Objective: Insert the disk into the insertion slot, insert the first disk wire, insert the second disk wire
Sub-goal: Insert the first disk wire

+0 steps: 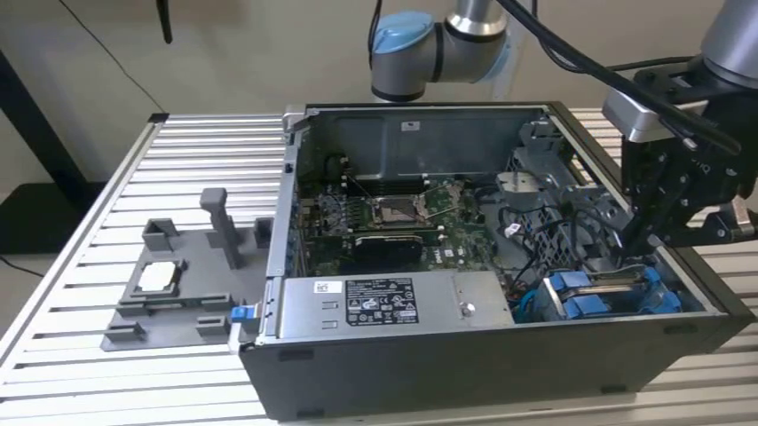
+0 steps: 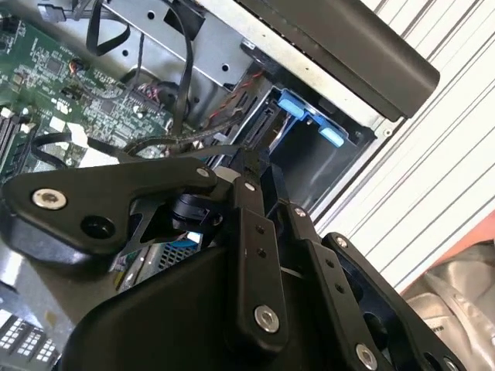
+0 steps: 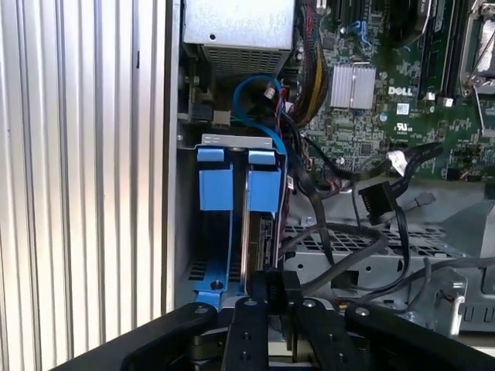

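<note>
Exterior view first: my gripper [image 1: 655, 241] hangs inside the open computer case [image 1: 474, 355], at the exterior view's right, on a ribbed metal table [image 1: 119, 177]. The insertion slot [image 1: 610, 293] sits just below me in the case's near right corner. It is dark grey metal with bright blue plastic rails, its long axis lying roughly across the view. My black housing hides neither of its ends. The long grey box with a white sticker [image 1: 367, 302] lies beside it, toward the exterior view's left.

Second wrist view now: my gripper [image 2: 249, 158] is all matte black links and bright screws, and my jaws are nearly closed. Whether anything thin sits between them I can't make out. The insertion slot [image 2: 309, 116] shows two blue tabs beyond me; the rest is shadowed.

First wrist view: my gripper [image 3: 274, 284] meets the end of the insertion slot [image 3: 232, 193], whose blue rails run lengthwise from the tabs toward my tips. Black cables [image 3: 348, 166] snake beside it, over the green motherboard [image 3: 363, 124].
</note>
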`<control>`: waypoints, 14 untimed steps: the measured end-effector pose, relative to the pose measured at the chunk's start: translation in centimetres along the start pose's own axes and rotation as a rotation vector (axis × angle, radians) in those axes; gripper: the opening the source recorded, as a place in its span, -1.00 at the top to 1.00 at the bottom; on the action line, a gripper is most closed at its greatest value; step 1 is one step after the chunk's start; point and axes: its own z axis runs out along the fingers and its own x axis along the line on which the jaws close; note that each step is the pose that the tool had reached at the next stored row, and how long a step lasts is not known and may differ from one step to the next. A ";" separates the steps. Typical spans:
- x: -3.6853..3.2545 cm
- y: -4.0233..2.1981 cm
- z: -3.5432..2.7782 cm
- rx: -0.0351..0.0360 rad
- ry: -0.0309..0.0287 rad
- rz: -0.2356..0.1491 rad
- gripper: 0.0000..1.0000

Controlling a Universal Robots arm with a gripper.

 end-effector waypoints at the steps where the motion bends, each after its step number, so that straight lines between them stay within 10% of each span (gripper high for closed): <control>1: 0.02 -0.13 0.01 -0.0085 -0.0009 0.000 0.62; 9: 0.15 -1.02 0.10 -0.0642 -0.0110 0.003 0.62; 14: 0.22 -1.33 0.21 -0.0775 -0.0235 0.005 0.62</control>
